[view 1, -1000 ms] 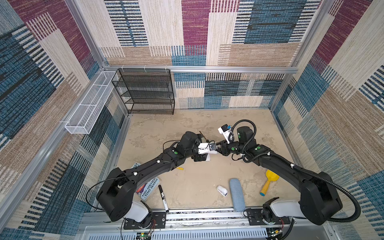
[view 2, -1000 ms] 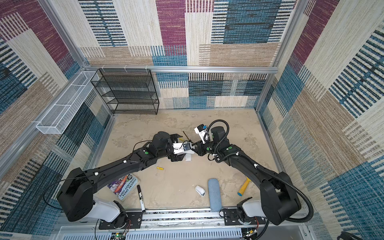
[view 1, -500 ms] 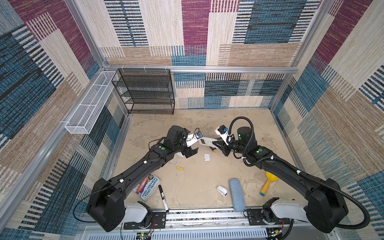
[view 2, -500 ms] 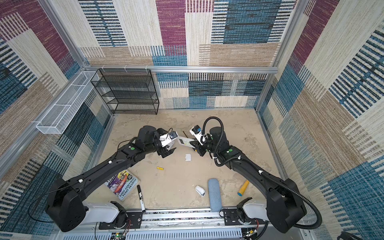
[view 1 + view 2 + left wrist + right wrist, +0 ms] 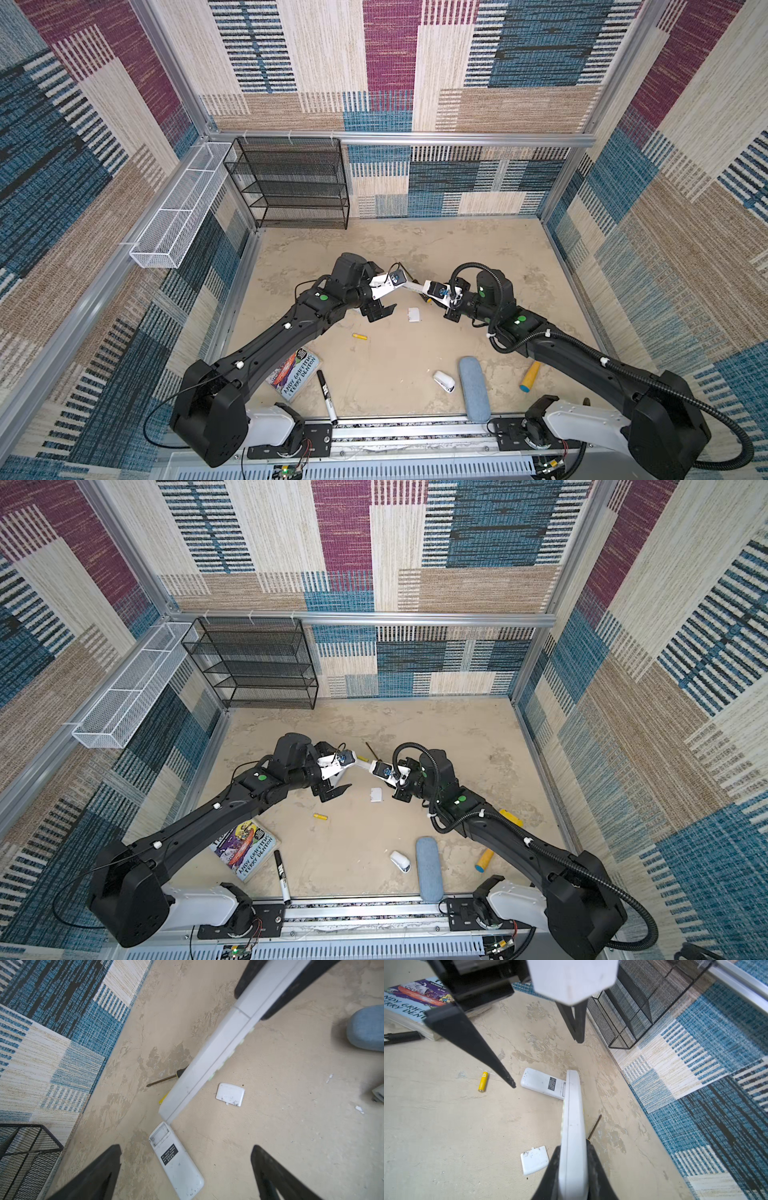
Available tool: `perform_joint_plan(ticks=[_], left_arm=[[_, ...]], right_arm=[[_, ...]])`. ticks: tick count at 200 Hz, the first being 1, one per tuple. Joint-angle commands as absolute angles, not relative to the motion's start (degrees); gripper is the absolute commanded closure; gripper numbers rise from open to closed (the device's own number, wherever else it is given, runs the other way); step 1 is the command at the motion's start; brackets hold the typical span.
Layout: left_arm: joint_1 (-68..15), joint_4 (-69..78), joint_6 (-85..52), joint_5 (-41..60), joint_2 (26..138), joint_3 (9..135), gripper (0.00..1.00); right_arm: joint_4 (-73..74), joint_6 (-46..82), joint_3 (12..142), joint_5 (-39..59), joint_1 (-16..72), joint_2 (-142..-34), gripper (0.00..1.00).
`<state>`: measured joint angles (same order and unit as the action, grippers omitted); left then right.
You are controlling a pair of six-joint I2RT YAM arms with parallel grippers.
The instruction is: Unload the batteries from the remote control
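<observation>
Right gripper point(image 5: 573, 1148) clamps a slim white, seemingly plastic remote point(image 5: 572, 1113); left gripper point(image 5: 186, 1147), jaws apart, has drawn back.

The left arm point(image 5: 291, 328) is stretching from the near edge toward the middle of the worktop point(image 5: 457, 249), its wrist bending downward. The left tool point(image 5: 380, 312) is hanging above the worktop with its jaws spread wide (nothing between them). The right arm point(image 5: 582, 357) is reaching in from the opposite side, its forearm angling toward the centre. The right tool point(image 5: 573, 1149) is squeezing shut on the white remote control point(image 5: 572, 1109), holding it edgewise out toward the left tool.
</observation>
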<state>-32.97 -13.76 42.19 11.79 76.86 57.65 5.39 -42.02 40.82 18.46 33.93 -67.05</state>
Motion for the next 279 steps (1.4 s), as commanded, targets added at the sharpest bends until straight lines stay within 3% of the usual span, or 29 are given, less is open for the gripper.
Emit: perform_joint_plan(ticks=[1, 46, 148, 195, 228, 279], left_arm=[[-33.0, -9.8, 46.2, 13.7, 76.6, 57.2, 0.01], [-34.3, -7.8, 50.6, 13.9, 79.1, 58.1, 0.08], [-35.2, -5.9, 52.7, 13.3, 81.7, 58.1, 0.46], [-35.5, -6.9, 53.5, 13.1, 82.2, 58.8, 0.57], [-35.8, -8.1, 53.7, 11.7, 82.8, 59.6, 0.73], [-36.2, -8.8, 53.1, 9.6, 83.3, 60.1, 0.87]], right_arm=[[9.3, -47.5, 40.3, 19.1, 34.7, -66.3, 0.88], [8.5, -49.5, 40.0, 20.1, 35.6, -65.1, 0.87], [7.6, -52.0, 39.6, 20.4, 36.7, -63.9, 0.87], [7.7, -52.0, 39.7, 20.1, 36.9, -63.8, 0.87], [7.7, -52.0, 39.7, 20.1, 36.9, -63.4, 0.87], [8.1, -51.2, 39.7, 19.8, 37.0, -63.1, 0.81]])
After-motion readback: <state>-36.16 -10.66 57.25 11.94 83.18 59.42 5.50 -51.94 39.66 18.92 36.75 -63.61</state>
